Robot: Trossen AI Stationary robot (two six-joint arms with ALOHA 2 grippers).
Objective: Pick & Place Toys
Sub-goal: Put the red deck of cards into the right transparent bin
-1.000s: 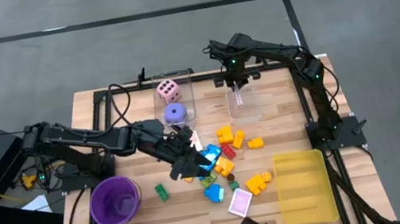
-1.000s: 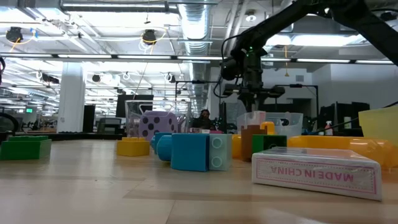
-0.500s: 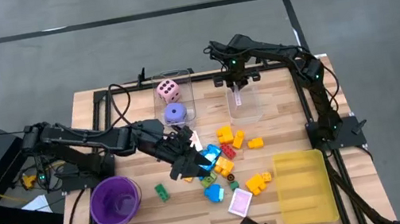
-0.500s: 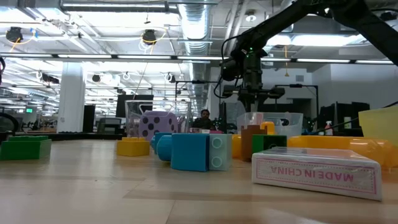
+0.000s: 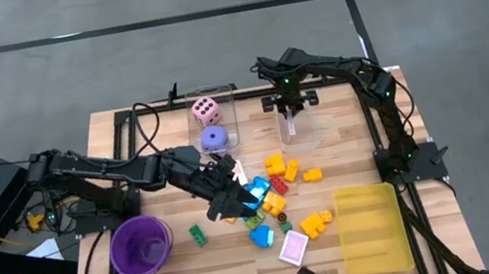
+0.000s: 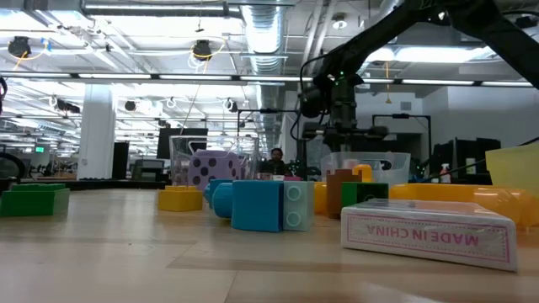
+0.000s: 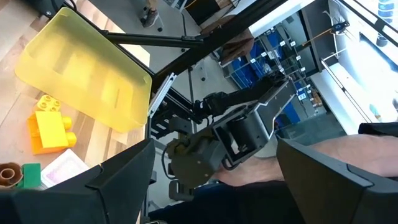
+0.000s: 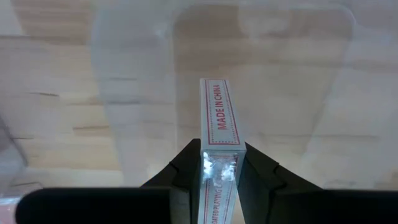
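Note:
The toys [image 5: 274,196] lie in a loose pile of yellow, orange, blue, green and red blocks at the table's middle. My left gripper [image 5: 232,198] hovers open at the pile's left side, its wide-spread fingers [image 7: 118,186] holding nothing. My right gripper [image 5: 291,116] is at the far side, over a clear box [image 5: 299,130], shut on a pink-white card pack [image 8: 219,124]. A second card pack [image 5: 294,247] lies flat near the front edge. A pink die [image 5: 206,112] and a purple die [image 5: 214,139] sit in another clear box [image 5: 222,121]. My right gripper pinches the card pack's two broad faces [image 8: 219,163] between its two fingers, at the pack's upper end. The fingers point down from above. The pack hangs edge-on below them, its narrow printed side facing the wrist camera, over the clear box's open top [image 8: 143,62].
A purple round cup [image 5: 141,246] stands at the near left. A yellow tray [image 5: 373,227] lies at the near right. Dark frame rails run along the table's left and right edges. Bare wood shows between the cup and the pile.
My right gripper has sunk a little toward the clear box with the card pack still between its fingers. The left arm has kept still.

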